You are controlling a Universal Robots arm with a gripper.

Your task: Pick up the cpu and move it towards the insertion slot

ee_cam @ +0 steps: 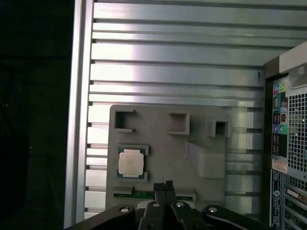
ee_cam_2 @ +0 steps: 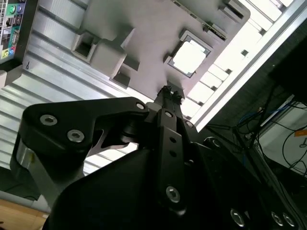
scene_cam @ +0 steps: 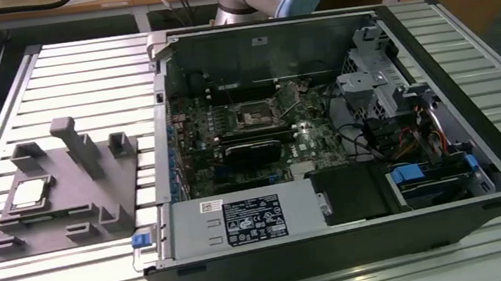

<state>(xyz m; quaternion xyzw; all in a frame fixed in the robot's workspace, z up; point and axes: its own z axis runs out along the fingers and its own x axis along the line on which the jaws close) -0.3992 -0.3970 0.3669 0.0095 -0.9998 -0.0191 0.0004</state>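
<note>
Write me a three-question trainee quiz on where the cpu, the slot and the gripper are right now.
1. Fill in: in the exterior view, the cpu lies to the ___ of the computer case that holds the insertion slot.
2. True or false: in both wrist views, the gripper has its jaws shut with nothing between them.
3. The cpu rests on: A) the grey fixture plate B) the insertion slot C) the computer case.

Key: 1. left; 2. true; 3. A
</note>
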